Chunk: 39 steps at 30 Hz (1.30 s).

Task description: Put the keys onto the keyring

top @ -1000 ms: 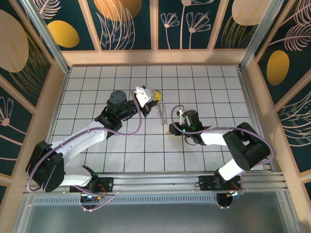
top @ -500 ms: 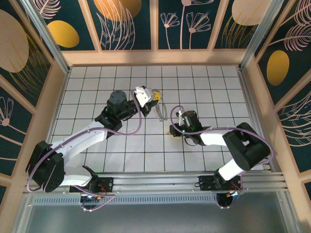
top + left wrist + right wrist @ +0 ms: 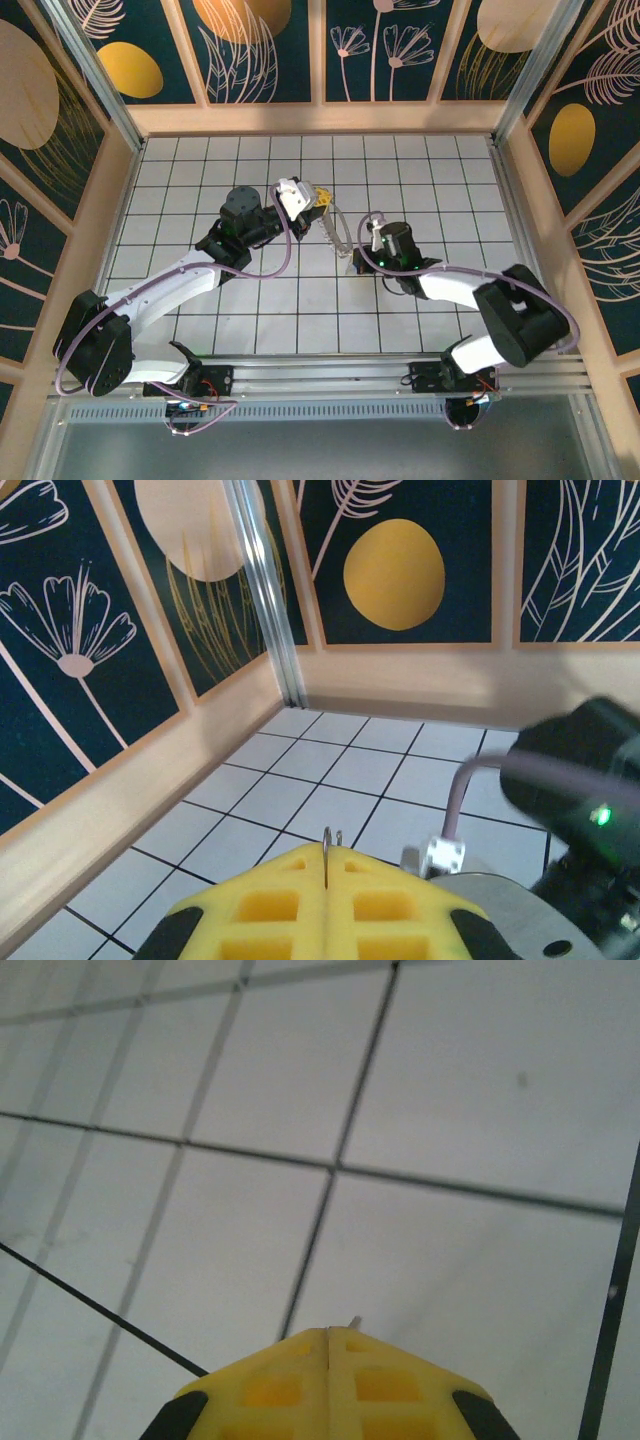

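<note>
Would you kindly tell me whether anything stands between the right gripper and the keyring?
Nothing visible does. The keyring, pinched in the shut left gripper, arcs across to the tips of the shut right gripper; no other thing lies between them.

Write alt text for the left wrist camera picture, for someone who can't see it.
The left pincer, its yellow fingers closed together, pinches a thin keyring wire that pokes up between them. Beyond lie white floor tiles, blue flower-patterned walls and, at right, the blurred dark right arm with a green light.
</note>
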### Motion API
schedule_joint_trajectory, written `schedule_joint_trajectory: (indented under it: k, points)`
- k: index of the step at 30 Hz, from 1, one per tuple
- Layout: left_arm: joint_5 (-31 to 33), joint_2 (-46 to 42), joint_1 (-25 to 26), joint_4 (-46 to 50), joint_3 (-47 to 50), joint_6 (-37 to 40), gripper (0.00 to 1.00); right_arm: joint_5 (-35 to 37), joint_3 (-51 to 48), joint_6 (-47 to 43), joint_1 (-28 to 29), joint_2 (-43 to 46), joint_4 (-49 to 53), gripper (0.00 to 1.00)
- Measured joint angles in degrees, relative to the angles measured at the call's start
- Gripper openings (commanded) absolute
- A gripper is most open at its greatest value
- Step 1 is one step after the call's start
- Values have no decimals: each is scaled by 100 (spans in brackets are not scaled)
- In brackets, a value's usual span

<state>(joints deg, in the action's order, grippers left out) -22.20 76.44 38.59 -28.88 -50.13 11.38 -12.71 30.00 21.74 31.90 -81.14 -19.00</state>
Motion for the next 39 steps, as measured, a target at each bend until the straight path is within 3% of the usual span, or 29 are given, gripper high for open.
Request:
schedule_joint_trajectory:
  k: [15,26,39]
  points:
    - [-249,234,0,127,-195,4,0,-1602,101,435,-1471,1998,-815,0]
    - [-767,625,0,389,-710,44,0,-2350,448,678,-1639,2463,-1320,0]
    - [-1222,817,0,391,-968,39,0,-2647,479,866,-1661,2743,-1539,0]
